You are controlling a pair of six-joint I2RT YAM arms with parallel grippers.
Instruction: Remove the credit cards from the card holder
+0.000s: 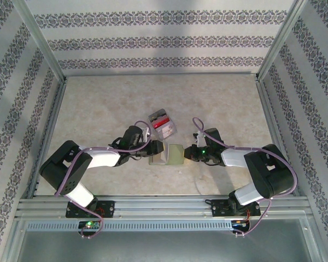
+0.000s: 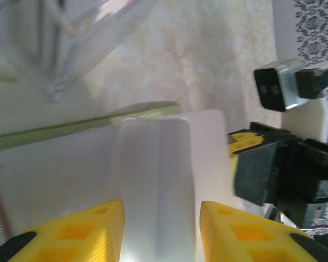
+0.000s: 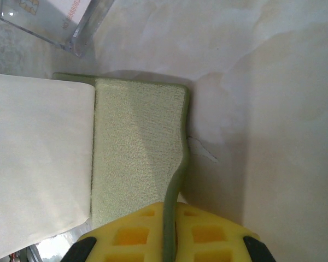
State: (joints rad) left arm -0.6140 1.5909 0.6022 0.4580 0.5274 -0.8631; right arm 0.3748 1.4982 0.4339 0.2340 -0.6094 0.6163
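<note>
The right tool (image 3: 169, 213) is closed tight on the olive-green flap of the card holder (image 3: 136, 147), with the cloth edge running up between its two yellow fingers. That grip looks meant to pin the flap so the holder lies spread while the other arm works. The left tool (image 2: 159, 210) stands partly open, its fingers on either side of the pale inner sleeve (image 2: 153, 158). Whether they grip it I cannot tell. It seems to be turning the pale leaves over.

The holder lies open on the counter (image 1: 98, 98), between the two tools near the front middle. One half is woven olive green, with a rounded corner and a slightly buckled edge by the right tool. The other half has opaque white, paper-like leaves with a soft crease down them. Whether cards sit inside is unclear. Just behind the holder stands a clear box (image 1: 162, 124) with red and white things inside.
</note>
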